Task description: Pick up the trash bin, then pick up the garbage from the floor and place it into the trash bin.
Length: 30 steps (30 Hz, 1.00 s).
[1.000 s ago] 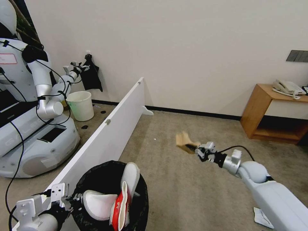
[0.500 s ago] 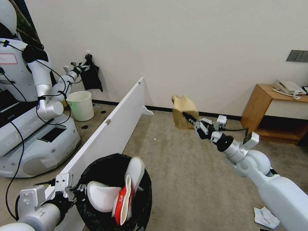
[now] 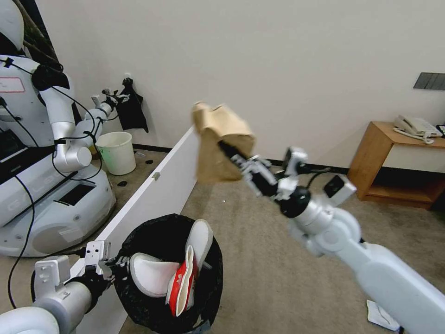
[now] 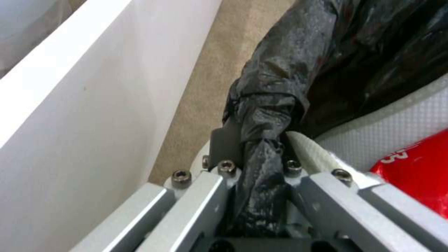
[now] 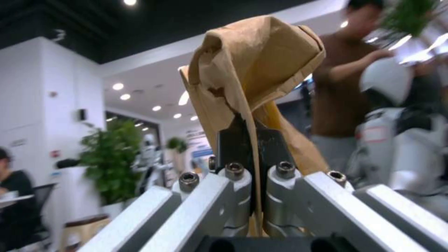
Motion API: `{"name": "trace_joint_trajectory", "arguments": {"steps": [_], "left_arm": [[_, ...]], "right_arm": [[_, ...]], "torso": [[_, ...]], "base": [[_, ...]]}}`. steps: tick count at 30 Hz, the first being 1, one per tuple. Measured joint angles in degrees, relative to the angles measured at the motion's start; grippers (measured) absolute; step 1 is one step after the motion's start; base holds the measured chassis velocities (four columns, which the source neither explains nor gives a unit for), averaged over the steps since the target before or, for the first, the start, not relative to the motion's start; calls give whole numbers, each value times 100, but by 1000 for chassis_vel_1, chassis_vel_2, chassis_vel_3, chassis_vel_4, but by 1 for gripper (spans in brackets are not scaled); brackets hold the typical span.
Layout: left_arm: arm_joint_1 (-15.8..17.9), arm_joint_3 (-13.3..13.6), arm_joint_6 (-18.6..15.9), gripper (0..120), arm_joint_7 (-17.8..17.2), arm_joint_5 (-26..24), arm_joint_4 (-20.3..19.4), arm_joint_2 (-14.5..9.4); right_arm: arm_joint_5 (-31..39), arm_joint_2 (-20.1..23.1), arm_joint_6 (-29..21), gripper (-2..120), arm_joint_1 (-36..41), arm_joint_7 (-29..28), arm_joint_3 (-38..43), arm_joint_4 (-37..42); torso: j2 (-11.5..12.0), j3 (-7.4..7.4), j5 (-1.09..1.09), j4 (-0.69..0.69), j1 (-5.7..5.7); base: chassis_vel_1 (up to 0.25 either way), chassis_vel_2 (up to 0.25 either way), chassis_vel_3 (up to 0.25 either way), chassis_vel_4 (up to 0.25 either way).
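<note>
Paper scrap point(image 3: 219, 139) is clamped by the right gripper point(image 3: 230, 153) above the floor; the bin's point(image 3: 157, 241) bag rim is clenched by the left gripper point(image 3: 116, 269).

Both arms are glossy white with silver-grey metal wrists and black joint collars. The right end effector point(image 3: 227, 150) has black fingers on grey, bolt-studded linkage bars; a thin black cable loops beside its wrist. The left end effector point(image 3: 121, 268) carries matching grey brackets with hex-head screws.
</note>
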<state>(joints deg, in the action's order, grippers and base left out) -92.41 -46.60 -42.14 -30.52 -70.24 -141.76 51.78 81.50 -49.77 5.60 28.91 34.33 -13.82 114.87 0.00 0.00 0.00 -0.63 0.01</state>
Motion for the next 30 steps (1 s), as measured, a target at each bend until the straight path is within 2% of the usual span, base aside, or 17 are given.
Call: {"name": "trace_joint_trajectory", "arguments": {"steps": [6, 14, 30], "left_arm": [[-114, -40, 0, 2, 13, 60, -48, 79], [-242, -67, 0, 2, 25, 144, -145, 150], [-366, -143, 0, 2, 25, 160, -150, 185]], "right_arm": [[-124, -167, -2, 0, -399, 0, -726, -209], [-322, -423, 7, 0, -559, -23, -1394, -510], [-647, -421, 37, 0, -273, 36, -1890, -823]], "torso": [[0, 0, -1, -1, 0], [0, 0, -1, 0, 0], [1, 0, 0, -1, 0]], "base": [[0, 0, 0, 0], [0, 0, 0, 0], [0, 0, 0, 0]]}}
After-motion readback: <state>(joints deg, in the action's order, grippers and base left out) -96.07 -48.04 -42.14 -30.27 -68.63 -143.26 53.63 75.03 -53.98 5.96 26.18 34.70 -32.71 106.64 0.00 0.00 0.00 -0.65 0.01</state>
